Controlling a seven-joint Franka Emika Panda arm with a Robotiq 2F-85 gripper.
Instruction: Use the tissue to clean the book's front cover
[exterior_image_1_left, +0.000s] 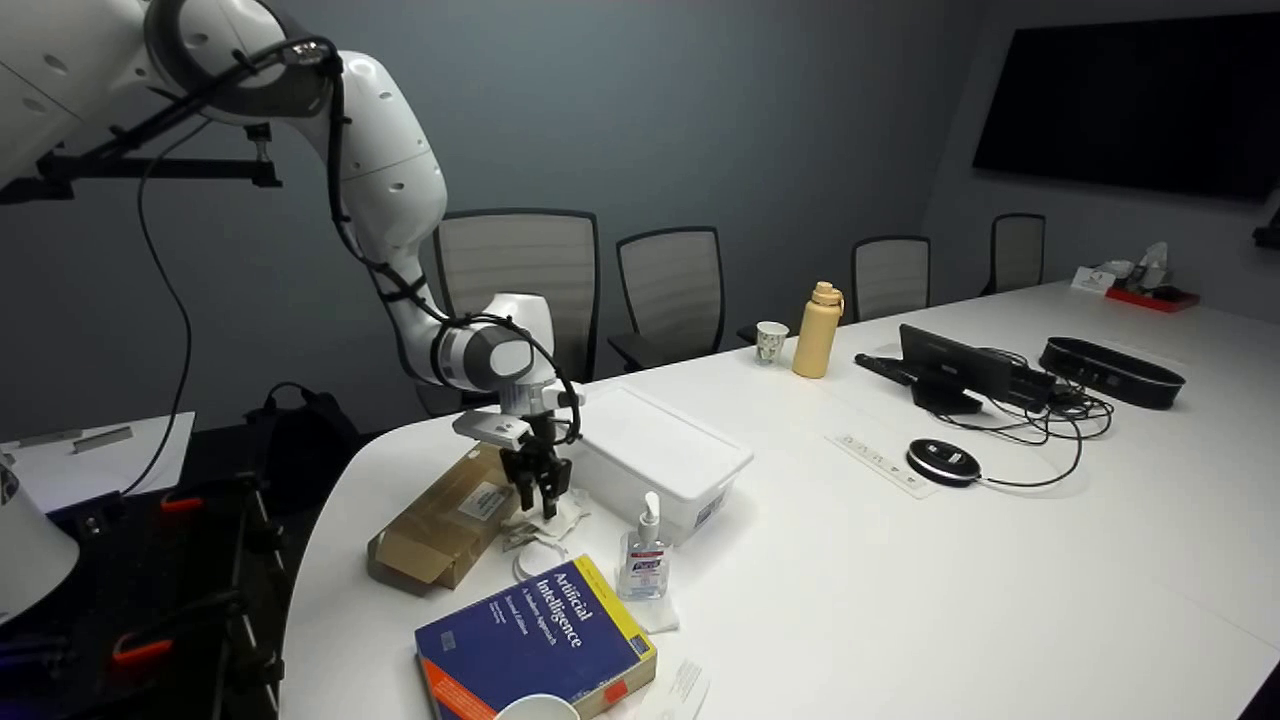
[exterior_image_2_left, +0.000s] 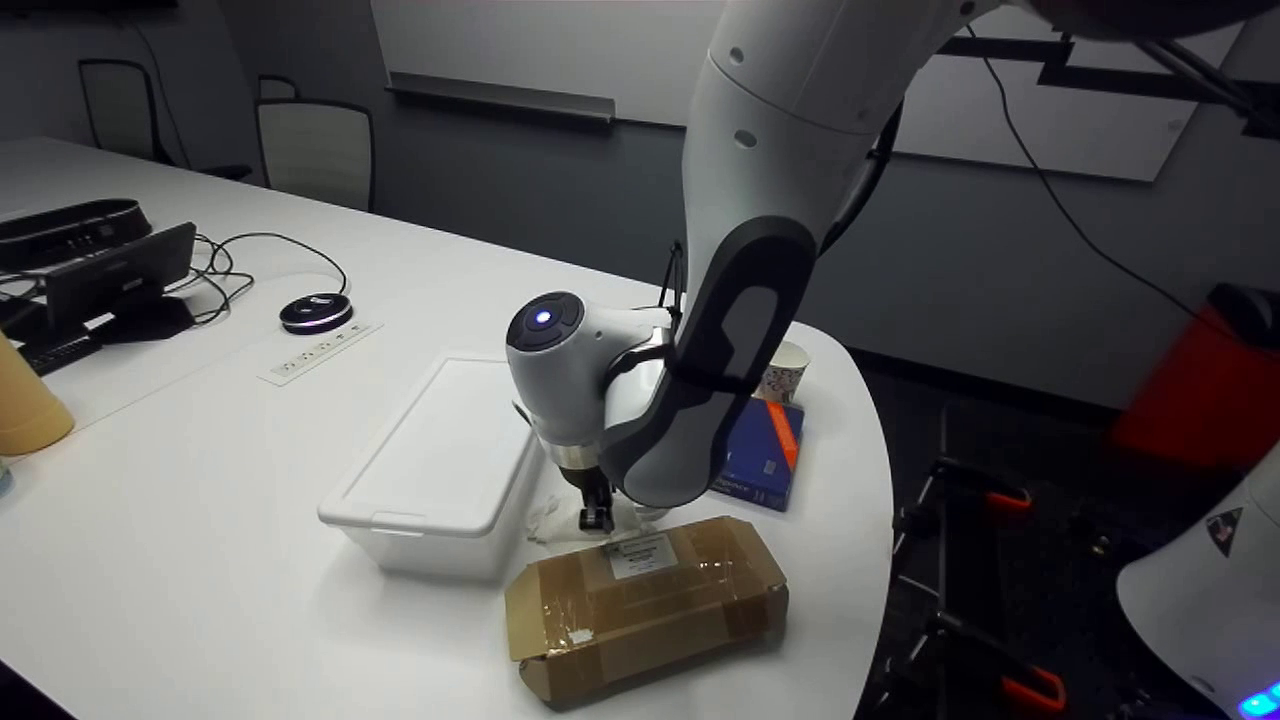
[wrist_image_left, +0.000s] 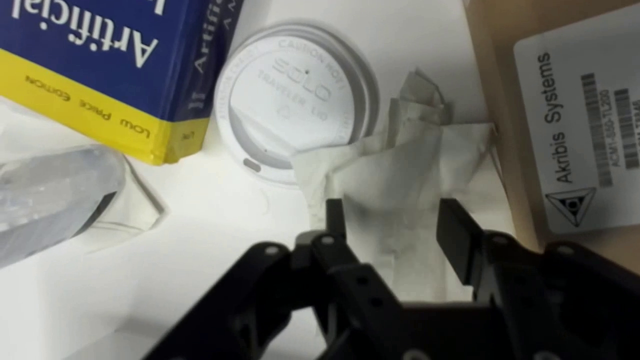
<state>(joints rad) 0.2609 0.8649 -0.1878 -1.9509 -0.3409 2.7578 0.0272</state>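
Two fingertips (wrist_image_left: 457, 240) are held well apart by the gripper (wrist_image_left: 392, 225) at the lower middle of the wrist view, and nothing is clasped between them. Beneath, the tissue (wrist_image_left: 390, 175) is seen spread in creased folds on the table (exterior_image_1_left: 850, 580) at that frame's centre; the wide spacing is presumably meant to let a good pinch of paper be gathered from both sides. In an exterior view the gripper is pointed downward, left of centre, a posture suited to a pick from a flat surface. Whether the paper is touched by the tips cannot be told, since depth is poorly conveyed from above. At the right of the wrist view the tissue is flanked by a cardboard box (wrist_image_left: 575, 125), and its left corner is laid over the rim of a white cup lid (wrist_image_left: 290, 95), so finger room is limited and the lid might be nudged. The book (exterior_image_1_left: 540, 635) is set front cover up at the bottom of an exterior view, by which the surface to be wiped is exposed, though its lower edge is partly masked by a cup (exterior_image_1_left: 538, 708). Wiping is judged not yet begun: the tissue is ungrasped and apart from the book.
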